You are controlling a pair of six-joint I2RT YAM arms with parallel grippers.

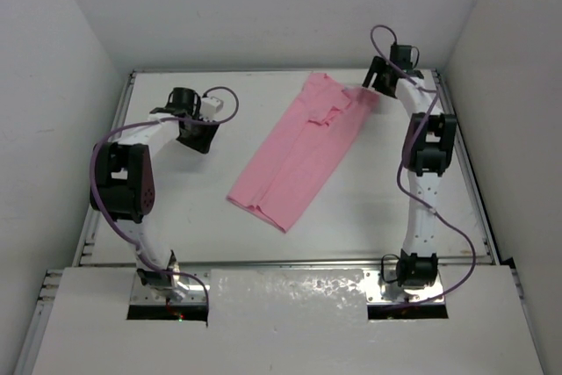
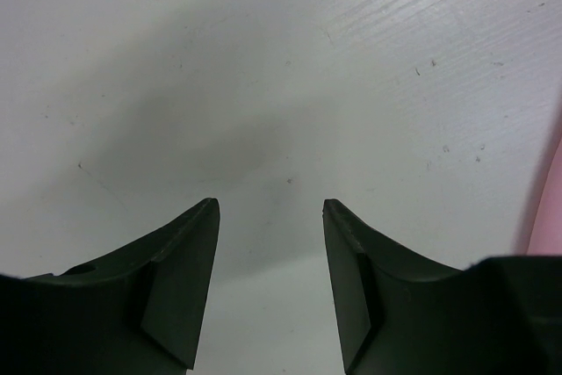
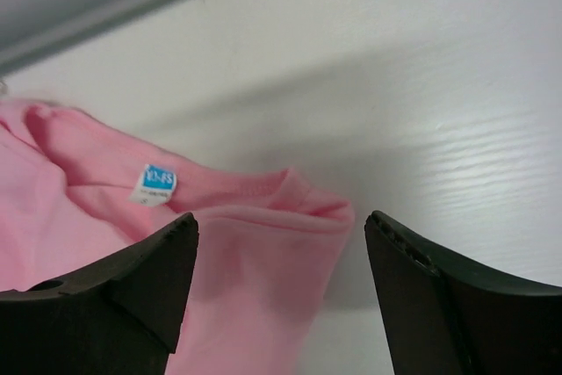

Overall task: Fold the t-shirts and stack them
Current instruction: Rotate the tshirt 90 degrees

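Bases sit bolted at the near edge of the table point(image 1: 202, 217), and both arms reach away toward the far side, the left arm point(image 1: 123, 177) bent out wide to the left, the right arm point(image 1: 420, 208) standing up along the right. Between them lies the t-shirt point(image 1: 299, 151), light pink, folded into a long strip and laid on a slant: its near end sits a little left of the middle, and the cloth runs away to the far right. Moving out, the left gripper point(image 1: 200, 138) hangs over bare table to the left of the t-shirt, apart from it. Its wrist view shows the left gripper point(image 2: 270, 208) with its fingers partly open and nothing between them, only white table point(image 2: 263, 85) below, and a thin sliver of pink t-shirt point(image 2: 553, 191) at the right edge. Further out, a sleeve lies folded over the top of the strip, bunched and creased. At the far right end, the right gripper point(image 1: 372, 85) sits right at the t-shirt's far corner. From its own camera the right gripper point(image 3: 281, 215) is spread wide, fingers set either side of the rounded folded edge of the t-shirt point(image 3: 246, 261), not clamped on it; whether a finger touches the cloth I cannot tell. Just beyond the fingertips, a small blue label point(image 3: 158, 183) shows inside the neckline, then bare table point(image 3: 439, 85) out to the far wall.
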